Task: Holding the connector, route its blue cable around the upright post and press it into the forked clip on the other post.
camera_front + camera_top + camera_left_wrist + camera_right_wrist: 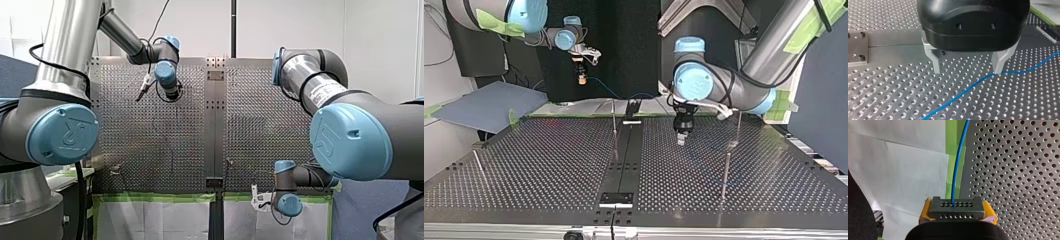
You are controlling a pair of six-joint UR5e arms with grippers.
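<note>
The connector (957, 208) is clamped in my right gripper (958, 212) at the table (150, 140) edge nearest in the front view, its blue cable (960, 93) is seen loose under my wide-spread, empty left gripper (967, 71), and routing and clipping are judged undone

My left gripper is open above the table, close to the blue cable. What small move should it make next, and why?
Probably shift my left gripper slightly sideways, so the blue cable lies between its fingers. It is open, and the cable passes at one fingertip, not centred. My right gripper holds the connector.
</note>
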